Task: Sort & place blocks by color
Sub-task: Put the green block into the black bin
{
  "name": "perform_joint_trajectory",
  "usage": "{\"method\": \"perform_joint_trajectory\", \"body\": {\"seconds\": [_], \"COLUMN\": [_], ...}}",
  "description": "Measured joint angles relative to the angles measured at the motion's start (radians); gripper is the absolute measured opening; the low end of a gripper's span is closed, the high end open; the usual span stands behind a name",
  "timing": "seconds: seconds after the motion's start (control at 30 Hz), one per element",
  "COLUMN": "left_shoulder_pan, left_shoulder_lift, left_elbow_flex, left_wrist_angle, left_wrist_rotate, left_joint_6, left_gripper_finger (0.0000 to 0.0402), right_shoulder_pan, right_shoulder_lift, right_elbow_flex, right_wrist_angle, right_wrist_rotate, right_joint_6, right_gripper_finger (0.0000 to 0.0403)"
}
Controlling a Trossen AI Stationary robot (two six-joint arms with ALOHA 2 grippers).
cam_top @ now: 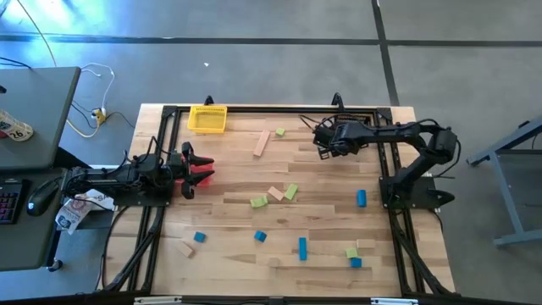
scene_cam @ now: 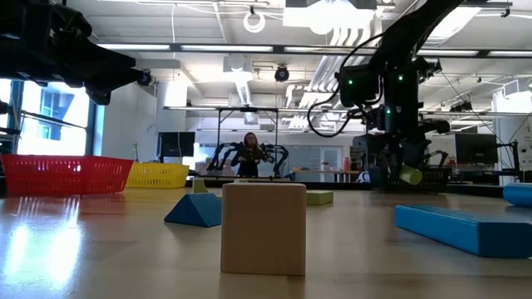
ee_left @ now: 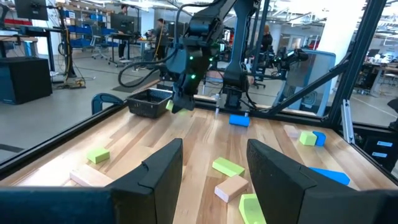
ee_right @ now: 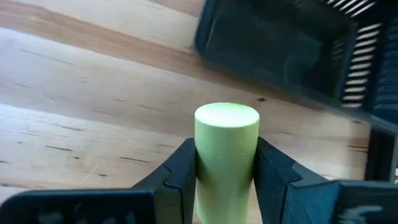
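My right pincer pinching a green peg, black basket just ahead: carry it squarely over the rim before letting go; left pincer spread, idle.

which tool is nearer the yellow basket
Left. The left tool waits open just below the yellow basket; the right tool, shut on a green cylinder, is farther across the table.

Both arms matte black, jointed, slim links. Right arm: looped black cables at the wrist, small green indicator lights on the housing. Left end effector: two broad, flat, dark fingers with angular tips. Left arm: black cabling alongside.
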Motion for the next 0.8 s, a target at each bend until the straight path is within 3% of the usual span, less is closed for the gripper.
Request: {"method": "perform_joint_trajectory", "body": {"seconds": [0.37, 0.53, 0.67, 0.8], "left_shoulder_pan": [0.000, 0.000, 0.000, 0.000], "left_shoulder_lift": [0.000, 0.000, 0.000, 0.000], "left_elbow_flex": [0.000, 0.000, 0.000, 0.000], "left_wrist_angle": [0.000, 0.000, 0.000, 0.000], "left_wrist_rotate": [0.000, -0.001, -0.002, -0.006], "left_joint_6": [0.000, 0.000, 0.000, 0.000], "left_gripper_finger": [0.0168, 0.0168, 0.0168, 0.0168], "right_shoulder_pan": [0.019, 0.027, -0.026, -0.121], "right_shoulder_lift": [0.003, 0.003, 0.002, 0.002], "right_elbow_flex": [0.057, 0.156, 0.211, 0.218], "right_wrist_angle": [-0.035, -0.119, -0.144, -0.094], "right_wrist_rotate": [-0.001, 0.090, 0.166, 0.164], "right_joint_6": [-0.033, -0.053, -0.097, -0.184], "right_gripper_finger": [0.0095, 0.0095, 0.0095, 0.0095]}}
